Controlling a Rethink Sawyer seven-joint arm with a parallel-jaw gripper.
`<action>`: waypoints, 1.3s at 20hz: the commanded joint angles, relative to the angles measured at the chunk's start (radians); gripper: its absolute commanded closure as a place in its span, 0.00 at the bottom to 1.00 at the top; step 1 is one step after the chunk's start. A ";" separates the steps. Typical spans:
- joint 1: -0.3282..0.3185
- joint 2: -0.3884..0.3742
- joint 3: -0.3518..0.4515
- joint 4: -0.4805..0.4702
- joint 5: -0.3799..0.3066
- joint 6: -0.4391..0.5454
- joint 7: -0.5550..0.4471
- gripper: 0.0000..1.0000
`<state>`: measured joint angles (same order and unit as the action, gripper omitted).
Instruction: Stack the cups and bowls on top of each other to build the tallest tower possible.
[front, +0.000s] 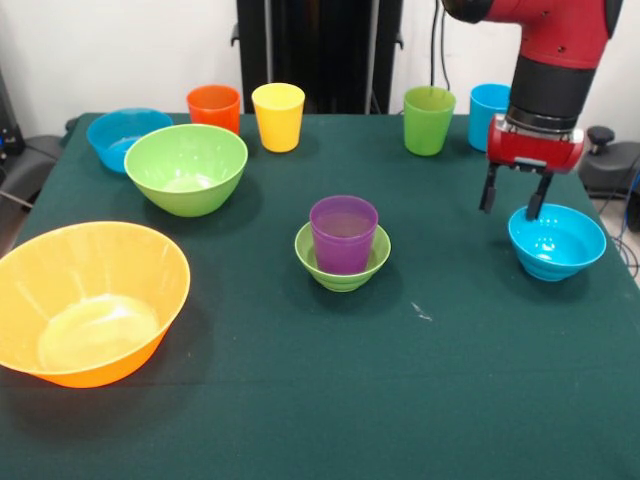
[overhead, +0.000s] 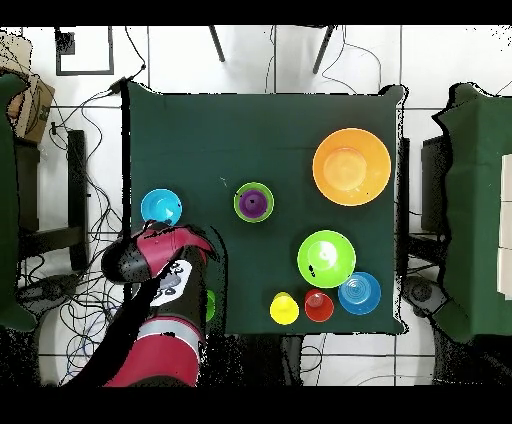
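The tower is a purple cup (front: 343, 232) (overhead: 254, 203) standing upright in a small green bowl (front: 312, 258) at mid-table. A small blue bowl (front: 560, 245) (overhead: 161, 207) sits empty at the right in the front view. My gripper (front: 513, 200) hangs open just above that bowl's far-left rim, holding nothing. The orange cup (front: 214, 107), yellow cup (front: 278, 116), green cup (front: 429, 119) and light blue cup (front: 487, 112) stand along the far edge. In the overhead view the arm (overhead: 160, 262) hides the gripper's fingers.
A large orange bowl (front: 95, 295) (overhead: 351, 166) sits near the front left. Behind it are a medium green bowl (front: 186, 168) (overhead: 326, 258) and a medium blue bowl (front: 122, 135) (overhead: 359, 292). A dark green cloth (front: 450, 380) covers the table.
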<state>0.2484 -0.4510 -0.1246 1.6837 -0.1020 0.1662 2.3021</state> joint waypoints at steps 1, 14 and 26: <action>0.019 0.072 0.025 -0.102 -0.006 -0.033 0.070 0.00; 0.128 0.152 -0.061 -0.182 0.080 -0.057 0.140 0.00; 0.106 0.146 -0.039 -0.177 0.080 -0.062 0.098 0.00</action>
<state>0.3806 -0.3277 -0.2316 1.5643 -0.0407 0.1356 2.3021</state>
